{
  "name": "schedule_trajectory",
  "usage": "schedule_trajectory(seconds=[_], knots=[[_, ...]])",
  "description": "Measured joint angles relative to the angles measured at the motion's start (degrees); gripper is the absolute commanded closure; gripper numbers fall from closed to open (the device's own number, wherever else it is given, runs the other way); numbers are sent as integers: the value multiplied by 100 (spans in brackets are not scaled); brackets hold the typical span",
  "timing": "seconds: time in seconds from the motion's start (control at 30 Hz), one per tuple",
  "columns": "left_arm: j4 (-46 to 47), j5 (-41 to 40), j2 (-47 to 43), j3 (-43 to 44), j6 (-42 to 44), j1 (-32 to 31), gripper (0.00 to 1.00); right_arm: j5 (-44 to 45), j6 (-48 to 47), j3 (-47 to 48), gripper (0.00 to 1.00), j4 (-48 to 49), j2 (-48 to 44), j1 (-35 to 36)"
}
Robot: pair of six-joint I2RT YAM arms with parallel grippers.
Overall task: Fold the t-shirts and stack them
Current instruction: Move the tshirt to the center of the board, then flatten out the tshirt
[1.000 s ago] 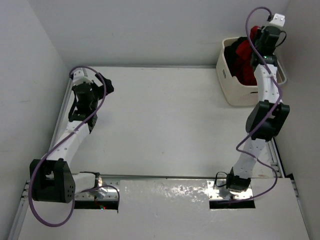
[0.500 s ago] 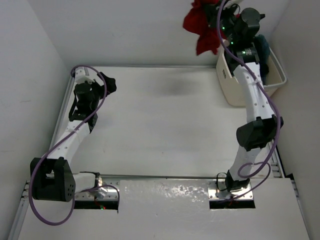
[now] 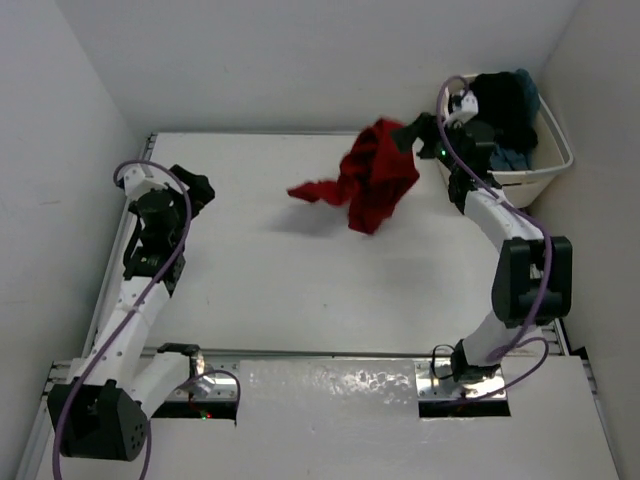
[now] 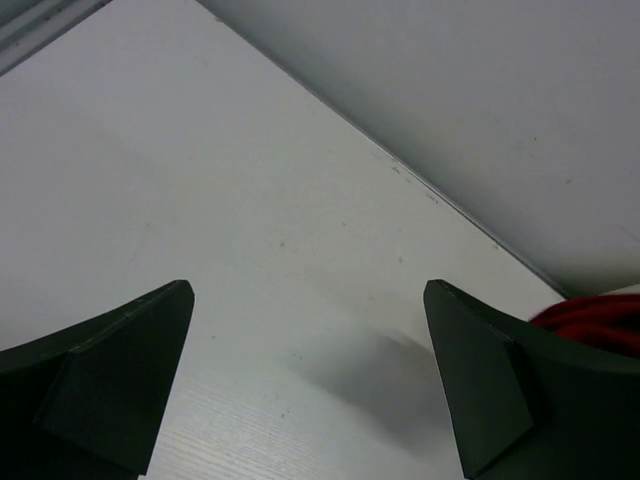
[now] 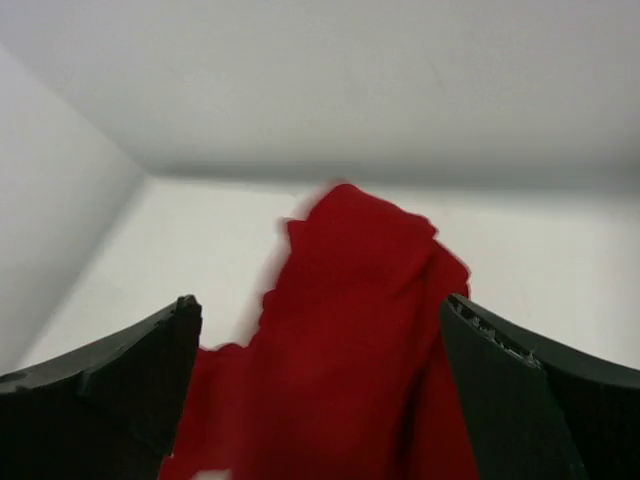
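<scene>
**A:** A soft red cloth t-shirt (image 3: pixel 365 188) is up in the air over the far part of the white table (image 3: pixel 300 300), bunched and blurred, with its shadow (image 3: pixel 300 222) on the top beneath!

**B:** And the right gripper (image 3: pixel 418 136)?

**A:** Just beside the shirt's upper edge, jaws spread wide, clamping nothing. Whether cloth brushes a finger, I can't tell.

**B:** And the left gripper (image 4: pixel 308 290)?

**A:** Jaws wide apart too, empty, high over the table's left side, well apart from the shirt. A black t-shirt (image 3: pixel 495 100) and a blue-grey t-shirt (image 3: pixel 520 85) sit heaped in the cream plastic tub (image 3: pixel 548 172) at the far right corner.
</scene>
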Motion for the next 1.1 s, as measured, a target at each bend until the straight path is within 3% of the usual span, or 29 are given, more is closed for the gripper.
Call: schedule_trajectory(seconds=[0.1,0.2,0.33,0.43,0.67,0.83,1.1], knots=[[-280,-184,-348,-177,-136,0,0,48,55,-855,1,-551,404,-315],[-413,7,-297,-404,-162,0,0,656,-269,-1449,1,-1541,433,-210],[-223,695,490,-577,-136,-166,0,1611,-713,-1818,1,-2549,-76,415],[13,938,1384,-492,7,-800,0,2022,-951,-1878,1,-2857,-625,601],[323,1987,3807,925,643,-2181,1,2555,-1412,-1965,1,-3117,-826,592],[225,1941,4760,1941,1244,-2850,2,2782,-1482,-1895,1,-3228,-466,597],[109,1906,5663,3145,1985,-3777,14,2909,-1480,-1174,2,-3335,306,597]])
